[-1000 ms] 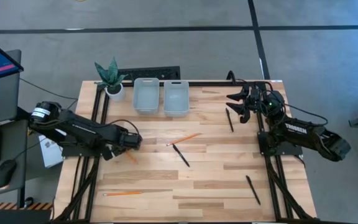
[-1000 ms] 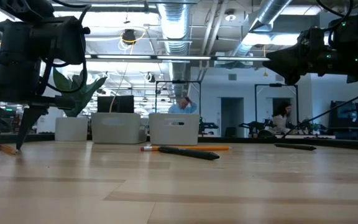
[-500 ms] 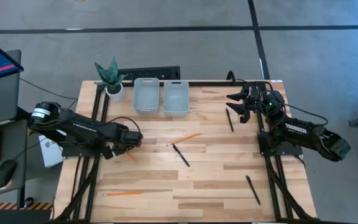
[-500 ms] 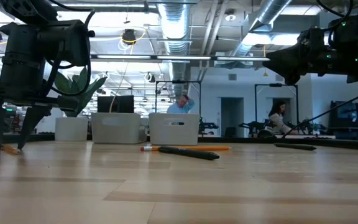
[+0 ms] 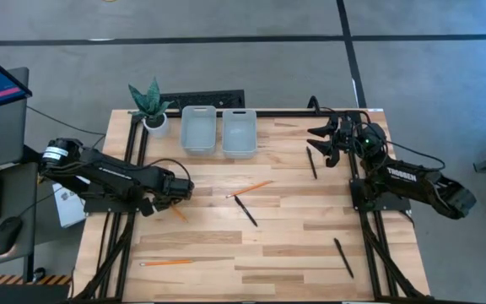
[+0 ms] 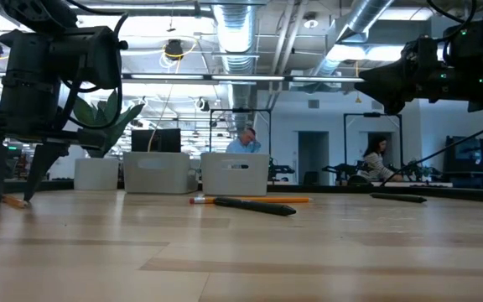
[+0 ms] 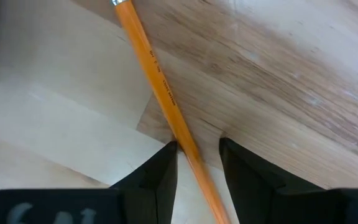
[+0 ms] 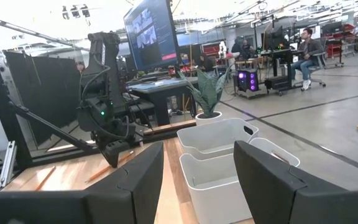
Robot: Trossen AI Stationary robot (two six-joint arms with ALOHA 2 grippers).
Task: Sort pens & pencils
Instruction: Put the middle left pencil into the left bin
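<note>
My left gripper [image 5: 178, 205] points down at the left part of the table, open. Its fingers stand on either side of an orange pencil [image 7: 160, 93] that lies flat on the wood. In the low view its fingertips [image 6: 11, 197] reach table level beside that pencil [image 6: 11, 202]. Another pencil [image 5: 250, 188] lies mid-table and a third [image 5: 166, 263] near the front edge. Black pens lie at mid-table [image 5: 245, 210], far right [image 5: 312, 162] and near right [image 5: 343, 257]. My right gripper [image 5: 317, 137] waits raised at the far right, open [image 8: 197, 186]. My left gripper comes at the pencil from above, fingers across it, about the middle of its length. One finger [image 7: 166, 163] stands right against the pencil's side [image 7: 182, 140]. I cannot tell whether it touches. The other finger is clear of it. The pencil lies flat on the table.
Two pale bins [image 5: 197, 131] [image 5: 239, 133] stand side by side at the far edge, with a potted plant [image 5: 152, 108] left of them. Black frame rails run along the table's left and right sides. A monitor and people show beyond the table.
My left gripper edged slightly toward the table's right above the pencil, then held still. Its fingers stayed open on either side of the pencil. The pencil has not moved.
</note>
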